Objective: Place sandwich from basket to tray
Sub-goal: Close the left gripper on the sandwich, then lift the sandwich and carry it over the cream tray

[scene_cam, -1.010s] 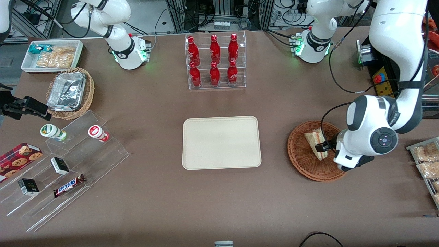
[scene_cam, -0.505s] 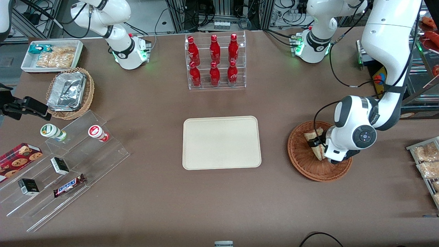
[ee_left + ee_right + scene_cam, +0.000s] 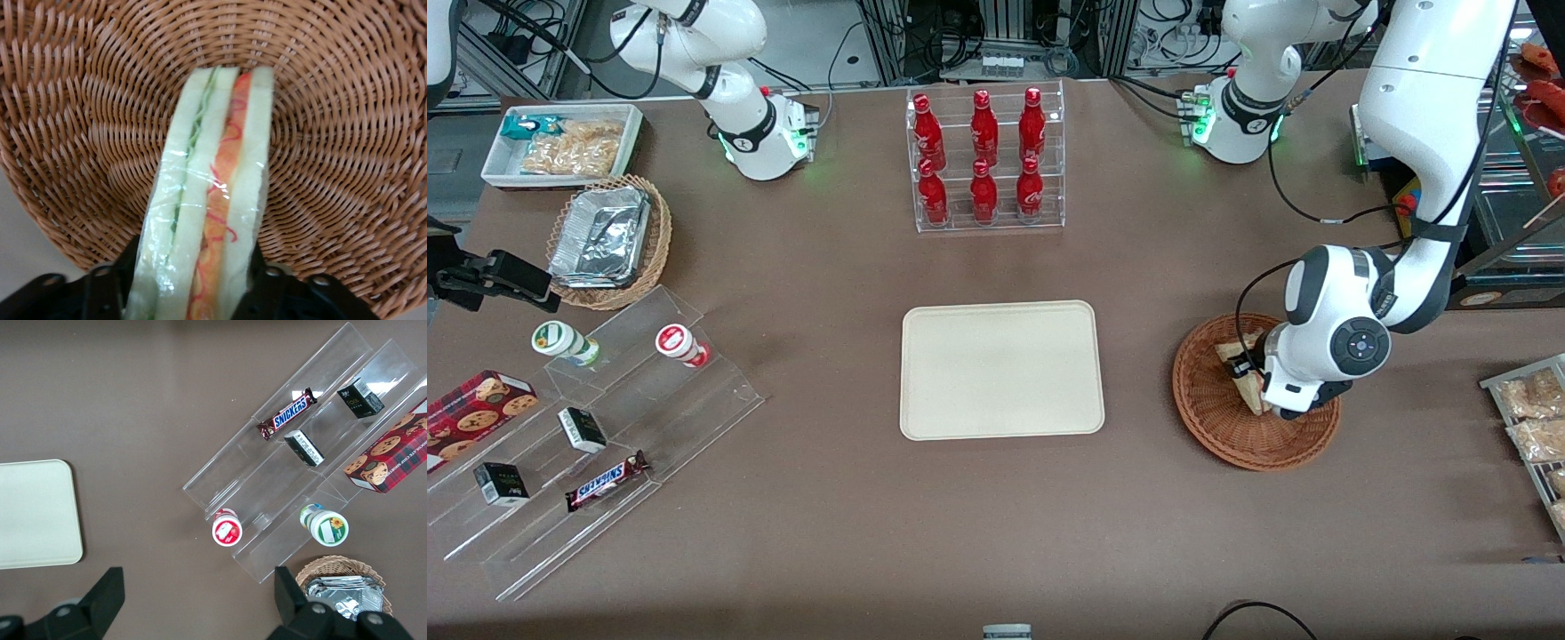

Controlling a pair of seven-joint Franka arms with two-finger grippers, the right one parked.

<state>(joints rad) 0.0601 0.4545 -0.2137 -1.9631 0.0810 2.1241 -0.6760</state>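
Note:
The sandwich [image 3: 1234, 351] [image 3: 213, 187], a clear-wrapped wedge of pale bread with green and red filling, stands on edge in the round reddish-brown wicker basket [image 3: 1214, 413] [image 3: 333, 133] toward the working arm's end of the table. My left gripper [image 3: 1250, 375] [image 3: 193, 283] is down in the basket, and its black fingers [image 3: 110, 293] press against both bread faces, shut on the sandwich. The arm's wrist hides much of the sandwich in the front view. The beige tray [image 3: 1000, 369] [image 3: 33, 513] lies flat at the table's middle with nothing on it.
A clear rack of red bottles [image 3: 985, 160] stands farther from the front camera than the tray. Bagged snacks [image 3: 1534, 409] lie at the working arm's table edge. Clear stepped shelves with snacks [image 3: 596, 427] and a foil-container basket [image 3: 609, 240] sit toward the parked arm's end.
The wrist has moved over the basket toward the tray's side and settled over the sandwich, covering more of it. The sandwich has shifted only slightly.

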